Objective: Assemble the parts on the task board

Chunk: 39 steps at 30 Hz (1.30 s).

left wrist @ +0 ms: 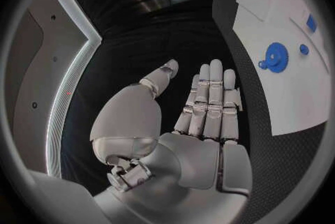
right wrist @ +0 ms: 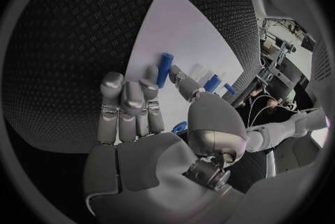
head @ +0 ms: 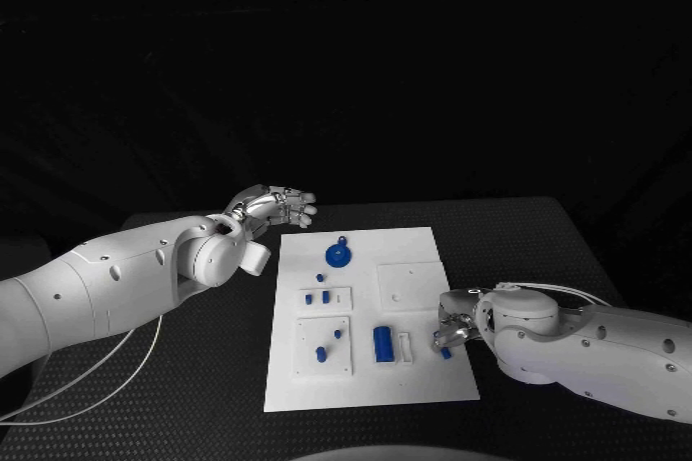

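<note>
Where head view hides it, left hand empty

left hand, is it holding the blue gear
No, the left hand is bare with fingers straight, and the blue gear lies apart on the task board.

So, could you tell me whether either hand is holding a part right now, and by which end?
The left hand holds nothing. Whether the right hand grips the small blue part beside it cannot be told.
</note>
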### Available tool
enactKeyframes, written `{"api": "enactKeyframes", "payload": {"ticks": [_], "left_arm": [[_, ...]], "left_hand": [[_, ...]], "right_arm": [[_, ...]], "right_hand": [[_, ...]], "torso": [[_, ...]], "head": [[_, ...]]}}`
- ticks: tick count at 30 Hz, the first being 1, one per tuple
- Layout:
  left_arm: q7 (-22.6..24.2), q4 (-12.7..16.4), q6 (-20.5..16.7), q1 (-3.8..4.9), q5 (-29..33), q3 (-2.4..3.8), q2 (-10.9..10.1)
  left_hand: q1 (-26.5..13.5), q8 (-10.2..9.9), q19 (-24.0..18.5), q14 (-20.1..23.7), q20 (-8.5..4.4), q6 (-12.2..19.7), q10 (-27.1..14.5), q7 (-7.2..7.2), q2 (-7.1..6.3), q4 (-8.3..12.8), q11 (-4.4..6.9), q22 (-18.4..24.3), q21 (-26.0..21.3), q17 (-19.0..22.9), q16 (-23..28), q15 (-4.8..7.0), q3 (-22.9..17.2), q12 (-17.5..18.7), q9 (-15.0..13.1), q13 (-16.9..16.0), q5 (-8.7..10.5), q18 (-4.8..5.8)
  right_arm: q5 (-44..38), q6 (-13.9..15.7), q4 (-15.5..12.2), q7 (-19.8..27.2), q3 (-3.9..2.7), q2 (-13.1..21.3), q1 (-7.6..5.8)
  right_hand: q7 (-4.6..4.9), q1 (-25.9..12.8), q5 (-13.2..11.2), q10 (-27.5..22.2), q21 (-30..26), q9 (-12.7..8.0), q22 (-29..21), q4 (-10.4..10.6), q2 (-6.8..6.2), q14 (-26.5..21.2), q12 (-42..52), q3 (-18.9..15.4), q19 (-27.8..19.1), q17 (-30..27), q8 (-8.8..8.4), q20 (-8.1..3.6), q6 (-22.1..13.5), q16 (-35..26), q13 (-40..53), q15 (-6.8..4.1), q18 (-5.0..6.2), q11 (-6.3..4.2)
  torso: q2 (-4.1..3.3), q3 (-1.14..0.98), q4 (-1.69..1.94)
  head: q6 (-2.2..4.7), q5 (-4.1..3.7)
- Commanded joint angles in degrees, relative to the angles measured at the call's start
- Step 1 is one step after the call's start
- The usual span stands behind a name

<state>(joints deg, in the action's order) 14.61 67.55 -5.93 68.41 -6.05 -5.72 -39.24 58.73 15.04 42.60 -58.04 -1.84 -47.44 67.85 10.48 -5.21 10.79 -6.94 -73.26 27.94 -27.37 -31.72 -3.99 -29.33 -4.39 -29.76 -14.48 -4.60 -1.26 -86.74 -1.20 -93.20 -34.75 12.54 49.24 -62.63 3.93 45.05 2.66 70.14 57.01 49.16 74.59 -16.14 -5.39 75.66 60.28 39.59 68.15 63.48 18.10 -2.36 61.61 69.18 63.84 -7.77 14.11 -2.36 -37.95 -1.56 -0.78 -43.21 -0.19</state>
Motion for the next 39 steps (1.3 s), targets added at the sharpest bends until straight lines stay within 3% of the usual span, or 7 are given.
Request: {"api": "enactKeyframes", "payload": {"ticks": [1, 4, 8, 22, 32, 39], "left_arm": [[0.31, 0.19, 0.95, 0.04, -0.11, 0.03, 0.06], [0.29, 0.24, 0.93, 0.04, -0.11, 0.02, 0.03], [0.27, 0.23, 0.86, 0.04, -0.13, 0.02, -0.06], [0.34, 0.27, 0.85, 0.03, -0.17, 0.01, -0.10], [0.32, 0.29, 0.97, 0.03, -0.19, 0.00, -0.21], [0.34, 0.31, 1.02, 0.03, -0.19, 0.00, -0.16]], "left_hand": [[-0.54, 0.24, 0.05, -0.14, 0.21, 0.42, -0.45, 0.08, -0.08, -0.39, 0.05, -0.08, -0.39, -0.10, 0.37, -0.08, 0.06, -0.12, 0.05, 0.06, 0.06, -0.49], [-0.54, 0.24, 0.05, -0.14, 0.21, 0.43, -0.45, 0.08, -0.06, -0.40, 0.05, -0.09, -0.40, -0.12, 0.38, -0.08, 0.06, -0.12, 0.05, 0.07, 0.06, -0.49], [-0.55, 0.23, 0.05, -0.15, 0.20, 0.44, -0.45, 0.08, -0.05, -0.42, 0.05, -0.10, -0.41, -0.14, 0.39, -0.08, 0.06, -0.12, 0.06, 0.07, 0.06, -0.49], [-0.52, 0.24, 0.06, -0.18, 0.19, 0.46, -0.45, 0.08, -0.03, -0.44, 0.06, -0.15, -0.45, -0.24, 0.45, -0.06, 0.05, -0.13, 0.06, 0.07, 0.04, -0.50], [-0.52, 0.25, 0.07, -0.20, 0.19, 0.46, -0.44, 0.08, -0.03, -0.46, 0.06, -0.18, -0.47, -0.30, 0.49, -0.06, 0.05, -0.13, 0.06, 0.08, 0.04, -0.51], [-0.50, 0.26, 0.08, -0.21, 0.18, 0.45, -0.44, 0.08, -0.04, -0.46, 0.07, -0.20, -0.49, -0.34, 0.52, -0.06, 0.05, -0.14, 0.06, 0.08, 0.04, -0.51]], "right_arm": [[2.48, -1.33, 0.38, 0.26, 0.45, -0.30, 0.68], [5.84, -1.22, 0.40, 0.29, 0.45, -0.14, 0.68], [9.64, 0.51, 0.40, 0.39, 0.45, 0.03, 0.68], [26.43, 13.43, -2.31, 3.17, 0.06, 1.23, 0.38], [29.70, 15.07, -2.90, 3.36, -0.10, 0.97, 0.32], [29.78, 14.30, -2.36, 3.19, -0.11, -0.01, 0.32]], "right_hand": [[0.38, 2.97, 1.30, 0.42, -0.27, -15.15, 0.01, -0.03, 0.98, -0.12, -0.54, 4.76, -0.53, -0.24, -1.14, 0.23, -0.34, -0.10, -0.01, 0.18, 0.86, 0.31], [0.50, 4.05, 5.72, 0.48, -0.12, -15.27, 0.14, -0.29, 1.95, -0.04, -0.65, 7.97, -0.53, -0.32, -1.37, 0.62, -0.25, -0.13, -0.02, 0.36, 0.88, 0.44], [0.59, 4.31, 8.74, 0.49, 0.11, -15.28, 0.34, -0.48, 2.39, 0.02, -0.68, 9.53, -0.53, -0.36, -1.52, 0.83, -0.25, -0.09, 0.05, 0.47, 0.89, 0.54], [0.41, 3.66, 9.46, 0.79, 0.39, -15.13, 0.45, -0.52, 1.88, 0.10, -0.53, 9.52, -0.24, -0.39, -1.31, 0.84, 0.31, -0.03, 0.16, 0.38, 0.89, 0.37], [0.30, 3.24, 9.27, 0.90, 0.45, -15.07, 0.43, -0.45, 1.77, 0.11, -0.48, 9.25, -0.09, -0.42, -1.23, 0.77, 0.54, -0.02, 0.21, 0.23, 0.89, 0.26], [0.26, 3.08, 9.21, 0.92, 0.44, -15.04, 0.41, -0.43, 1.80, 0.11, -0.47, 9.16, -0.05, -0.43, -1.20, 0.74, 0.61, -0.03, 0.23, 0.17, 0.89, 0.21]], "torso": [[-0.01, 0.03, -0.06], [0.00, 0.04, -0.03], [0.00, -0.01, -0.02], [0.01, -0.04, -0.09], [-0.02, -0.02, -0.06], [0.00, -0.02, -0.05]], "head": [[0.00, 0.15], [-0.04, 0.22], [-0.10, 0.31], [-0.14, 0.66], [-0.32, 0.76], [-0.41, 0.90]]}}
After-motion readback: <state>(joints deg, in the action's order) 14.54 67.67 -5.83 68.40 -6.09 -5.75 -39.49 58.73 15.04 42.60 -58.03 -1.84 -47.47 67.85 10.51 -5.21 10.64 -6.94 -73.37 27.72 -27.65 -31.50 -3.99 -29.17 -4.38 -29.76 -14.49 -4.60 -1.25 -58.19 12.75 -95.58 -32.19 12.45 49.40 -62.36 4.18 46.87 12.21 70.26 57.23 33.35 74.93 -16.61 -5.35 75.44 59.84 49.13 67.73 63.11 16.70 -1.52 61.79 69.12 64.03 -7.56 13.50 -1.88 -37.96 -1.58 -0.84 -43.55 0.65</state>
